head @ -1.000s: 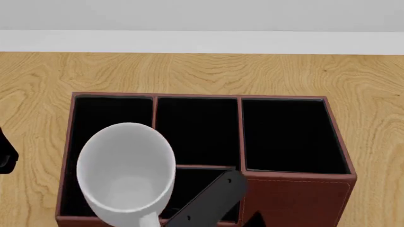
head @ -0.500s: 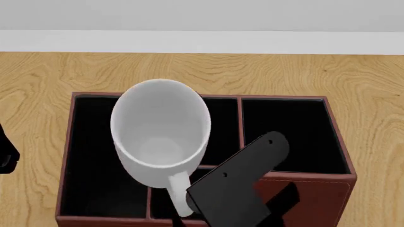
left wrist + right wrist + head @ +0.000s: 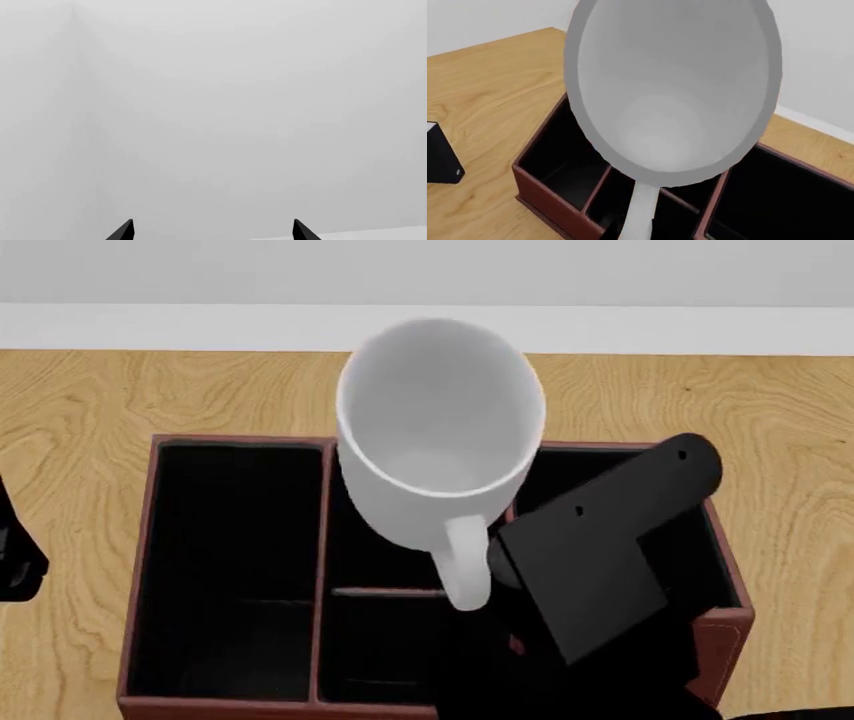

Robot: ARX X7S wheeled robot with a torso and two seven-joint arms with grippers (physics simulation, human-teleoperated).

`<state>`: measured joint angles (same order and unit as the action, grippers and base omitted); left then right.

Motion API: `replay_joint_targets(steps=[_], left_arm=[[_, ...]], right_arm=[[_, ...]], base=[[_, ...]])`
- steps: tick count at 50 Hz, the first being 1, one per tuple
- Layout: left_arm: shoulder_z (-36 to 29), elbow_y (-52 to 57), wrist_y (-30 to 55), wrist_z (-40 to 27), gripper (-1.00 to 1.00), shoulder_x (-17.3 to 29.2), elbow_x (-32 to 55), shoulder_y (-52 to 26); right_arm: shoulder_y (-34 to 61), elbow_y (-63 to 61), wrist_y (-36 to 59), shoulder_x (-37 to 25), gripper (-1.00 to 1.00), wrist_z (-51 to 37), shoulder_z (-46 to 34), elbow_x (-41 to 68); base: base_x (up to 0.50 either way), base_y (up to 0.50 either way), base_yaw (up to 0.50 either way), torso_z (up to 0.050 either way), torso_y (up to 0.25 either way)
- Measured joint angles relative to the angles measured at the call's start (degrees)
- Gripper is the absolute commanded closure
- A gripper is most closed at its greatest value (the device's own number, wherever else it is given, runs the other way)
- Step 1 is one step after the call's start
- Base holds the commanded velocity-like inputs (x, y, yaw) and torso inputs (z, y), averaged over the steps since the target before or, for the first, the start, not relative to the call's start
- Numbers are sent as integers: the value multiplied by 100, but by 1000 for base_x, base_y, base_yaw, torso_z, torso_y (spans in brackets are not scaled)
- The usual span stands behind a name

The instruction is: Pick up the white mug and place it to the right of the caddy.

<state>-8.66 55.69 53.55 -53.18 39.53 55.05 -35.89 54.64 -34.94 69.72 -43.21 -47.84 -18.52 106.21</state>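
Note:
The white mug hangs in the air above the caddy's middle and back compartments, mouth up and tilted toward the camera. Its loop handle points to the near side. My right gripper is shut on that handle, its black body reaching in from the lower right. In the right wrist view the white mug fills most of the frame, and my right gripper clamps the handle at the frame's edge. The reddish-brown caddy stands on the wooden table below. My left gripper is open, facing only blank grey.
Part of my left arm shows beyond the caddy in the right wrist view. Part of my left arm shows at the head view's left edge. A pale wall runs behind the wooden table.
The right gripper has carried the mug from over the caddy's front-left compartment up, farther back and to the right. The left arm has barely moved.

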Motion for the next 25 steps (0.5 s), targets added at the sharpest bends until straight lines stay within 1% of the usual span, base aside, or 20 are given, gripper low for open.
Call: replay_joint_targets(steps=[25], left_arm=[[12,46,-103,-78,-100,111,107,37]], right_arm=[[209,387,-16,-499,100,60,211,-79]], base=[[0,0,0,0,1]])
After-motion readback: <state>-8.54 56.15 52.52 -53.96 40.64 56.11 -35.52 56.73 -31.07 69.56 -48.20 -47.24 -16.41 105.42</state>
